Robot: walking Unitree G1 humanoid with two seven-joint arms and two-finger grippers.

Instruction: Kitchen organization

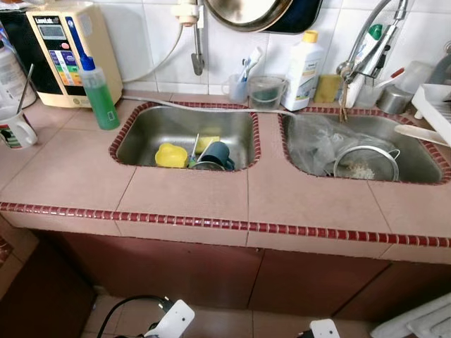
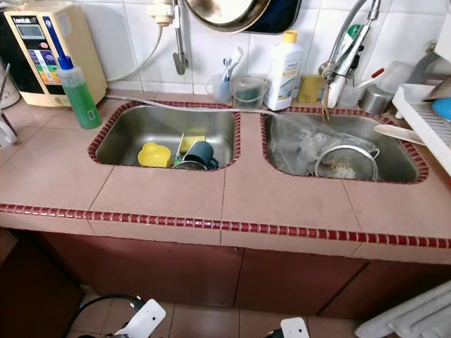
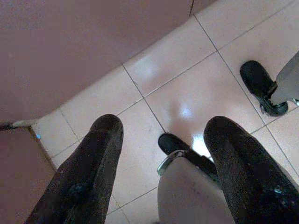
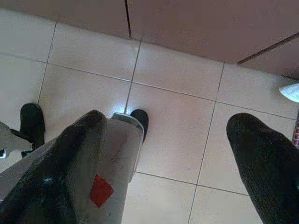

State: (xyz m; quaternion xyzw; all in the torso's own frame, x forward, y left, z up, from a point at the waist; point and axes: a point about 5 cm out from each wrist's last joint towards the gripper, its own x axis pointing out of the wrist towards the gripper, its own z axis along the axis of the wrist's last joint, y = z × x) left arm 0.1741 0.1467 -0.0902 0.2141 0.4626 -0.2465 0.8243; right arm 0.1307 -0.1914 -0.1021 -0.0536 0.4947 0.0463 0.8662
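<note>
Dishes wait in the left sink (image 1: 141, 130) of a tiled bench (image 1: 183, 193): a dark blue mug (image 1: 217, 153) on its side at the near right of the basin, a yellow bowl-like piece (image 1: 171, 155) just left of it, a yellow sponge (image 1: 206, 143) behind, and what looks like a utensil between them. The right sink (image 1: 416, 158) holds a wire strainer (image 1: 365, 163) and crumpled clear plastic (image 1: 317, 144). A green soap bottle (image 1: 99, 95) stands at the far left of the bench beside a water machine (image 1: 67, 53); a white bottle (image 1: 304, 70) stands far behind, between the sinks.

Both arms hang low by the cabinet front. The left end effector (image 3: 161, 144) points at the floor with its fingers spread and empty; the right end effector (image 4: 173, 144) likewise hangs spread over the floor tiles, holding nothing.

The mug looks stiff, light and probably wet, so slippery; its rim wall or handle seems the surest hold. The yellow piece looks like light plastic, best pinched at its edge.
</note>
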